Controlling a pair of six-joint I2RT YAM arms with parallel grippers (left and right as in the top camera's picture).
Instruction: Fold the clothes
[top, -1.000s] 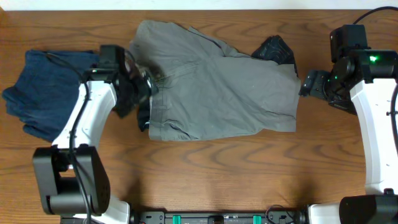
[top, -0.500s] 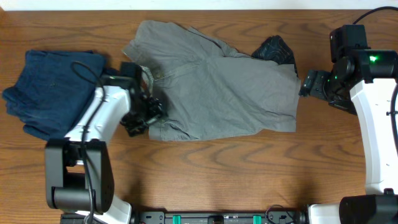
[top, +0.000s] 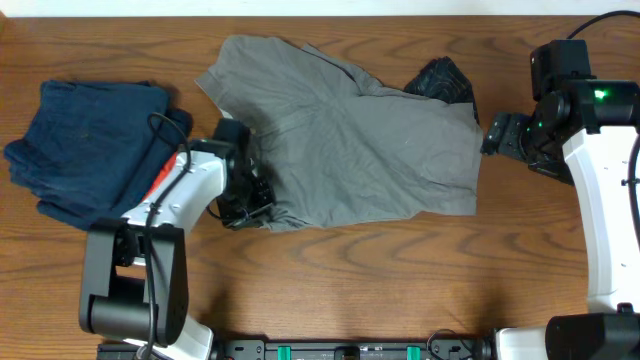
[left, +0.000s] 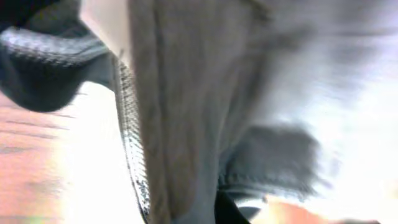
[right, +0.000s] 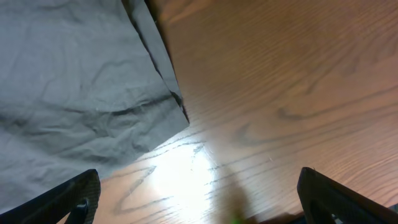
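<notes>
Clothes were your job; the grey shorts (top: 350, 150) lay spread flat in the middle of the table (top: 330, 300), not folded yet; a blue cloth (top: 85, 150) sat in a soft pile at the left, near your left arm, and a dark cloth (top: 440, 78) peeked out from behind the top right corner of the shorts; your left gripper (top: 245, 200) was down on the lower left corner of the shorts, by the zipper (left: 130, 137), likely so you could lift that side and fold it over; its wrist view was blurry and full of cloth, so I could not tell if its fingers had pinched anything; your right gripper (top: 497, 135) hung just beside the right edge of the shorts, fingers (right: 74, 193) spread wide with nothing between them, maybe ready to hold that edge.
</notes>
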